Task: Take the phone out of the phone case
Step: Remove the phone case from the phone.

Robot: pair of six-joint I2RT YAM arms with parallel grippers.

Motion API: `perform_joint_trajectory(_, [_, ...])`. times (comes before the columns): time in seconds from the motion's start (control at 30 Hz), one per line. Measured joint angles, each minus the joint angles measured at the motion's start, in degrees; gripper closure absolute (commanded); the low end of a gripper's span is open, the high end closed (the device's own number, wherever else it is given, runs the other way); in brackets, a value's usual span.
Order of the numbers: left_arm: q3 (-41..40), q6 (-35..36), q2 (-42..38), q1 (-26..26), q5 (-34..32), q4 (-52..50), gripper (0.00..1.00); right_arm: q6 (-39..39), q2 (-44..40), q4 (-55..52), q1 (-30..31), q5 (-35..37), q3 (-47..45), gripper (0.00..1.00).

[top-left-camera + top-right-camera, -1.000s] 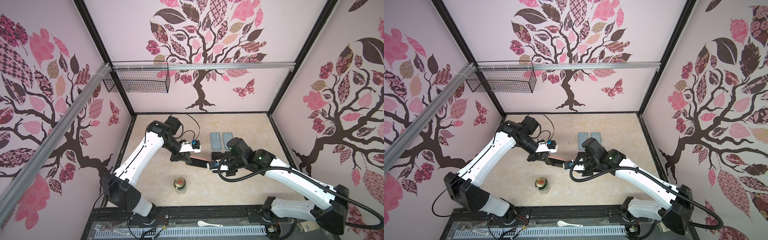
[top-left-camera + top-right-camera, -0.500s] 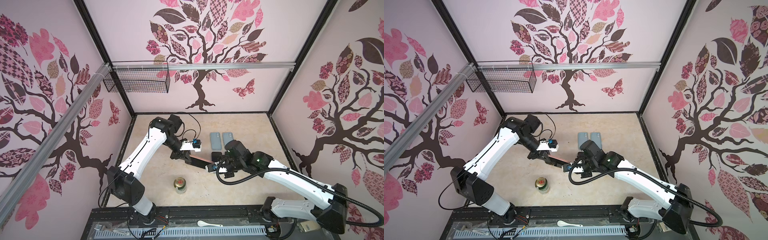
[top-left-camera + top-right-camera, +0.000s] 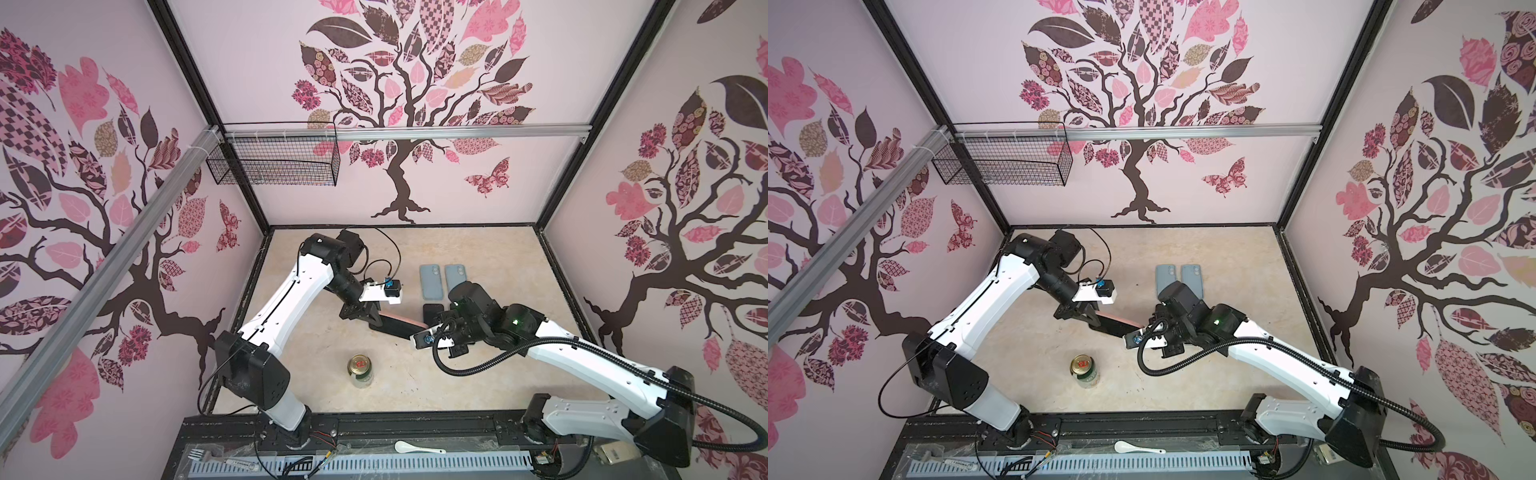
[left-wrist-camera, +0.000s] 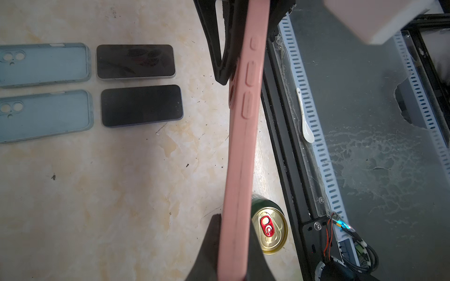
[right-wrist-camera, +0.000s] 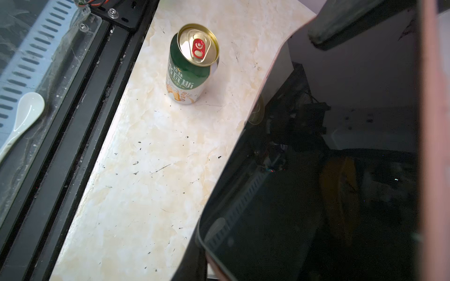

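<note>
While the phone case (image 4: 243,146) hangs in the air above the table (image 3: 399,386), it is pinched at both ends. The left gripper (image 4: 233,258) has its fingers (image 4: 210,245) clamped across one end. The right gripper (image 3: 430,328) is closed across the other end, with one finger on each flat side.

The phone (image 5: 316,194) sits inside the case, in the span between the two sets of fingers. In the right wrist view its dark glass fills the right part of the frame, with the pink rim running along one long side. Whether any corner has already lifted off the rim cannot be told.

A can (image 3: 360,371) stands on the table below that span, well apart from both grippers. Two bare phones (image 4: 136,60) and two empty blue-grey cases (image 4: 43,63) lie flat beyond the right fingers.

The step in hand looks like the prying itself: the cased phone is up and braced, but the two are not yet apart. The next move probably calls for one gripper to hold the soft rim steady. The other would then bend a corner back or push the phone through from behind. That likely means shifting one grip, since both now squeeze case and phone together.
</note>
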Motion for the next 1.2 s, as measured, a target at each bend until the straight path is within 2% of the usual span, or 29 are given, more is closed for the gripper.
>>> perform_joint_trajectory(0.47, [0.00,-0.22,0.35,0.63,0.74,-0.17,1.00,-2.84,-1.81,4.07,0.52,4.63,-2.10,1.00])
perform_joint_trajectory(0.9, [0.28,-2.01,1.27,1.22,0.96,-0.63,1.00,-9.90,-3.91,9.64,2.08,11.91,-5.55,1.00])
perform_joint_trajectory(1.1, [0.31,-2.58,1.14,1.40,1.73,-0.59,1.00,-9.90,-5.29,10.08,2.29,13.20,-6.12,1.00])
perform_joint_trajectory(1.2, [0.24,-2.71,0.17,2.21,3.74,0.37,1.00,-7.82,-7.65,11.52,2.43,15.10,-7.19,0.92])
